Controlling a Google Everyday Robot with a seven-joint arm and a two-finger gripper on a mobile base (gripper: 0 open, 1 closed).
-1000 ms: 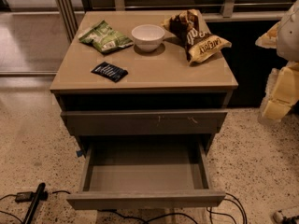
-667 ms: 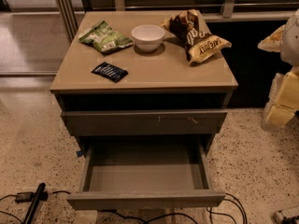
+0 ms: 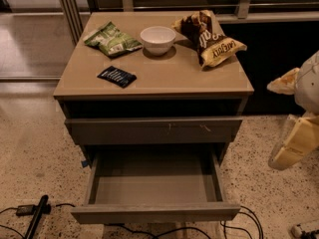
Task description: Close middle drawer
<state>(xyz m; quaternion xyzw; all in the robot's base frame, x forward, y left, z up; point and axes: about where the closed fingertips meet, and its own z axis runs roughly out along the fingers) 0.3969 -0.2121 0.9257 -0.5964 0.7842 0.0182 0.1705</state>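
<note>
The middle drawer (image 3: 154, 180) is pulled far out from the cabinet, and its bare flat inside shows. Its low plain front panel (image 3: 155, 213) is nearest the camera, close to the bottom edge. Above it sits the taller drawer front with pale scratch marks (image 3: 154, 130), pushed in. My gripper (image 3: 273, 127) hangs at the right edge, to the right of the cabinet and level with the scratched front. Its pale yellowish fingers (image 3: 295, 144) are spread apart, it holds nothing, and it touches no drawer.
On the cabinet top (image 3: 199, 78) lie a green bag (image 3: 112, 40), a white bowl (image 3: 157, 38), a brown chip bag (image 3: 209, 36) and a dark packet (image 3: 116, 76). Cables (image 3: 30, 210) run over the speckled floor by the drawer front. A dark rail is behind.
My gripper has dropped lower at the right side of the cabinet. The drawers and the things on top have not moved.
</note>
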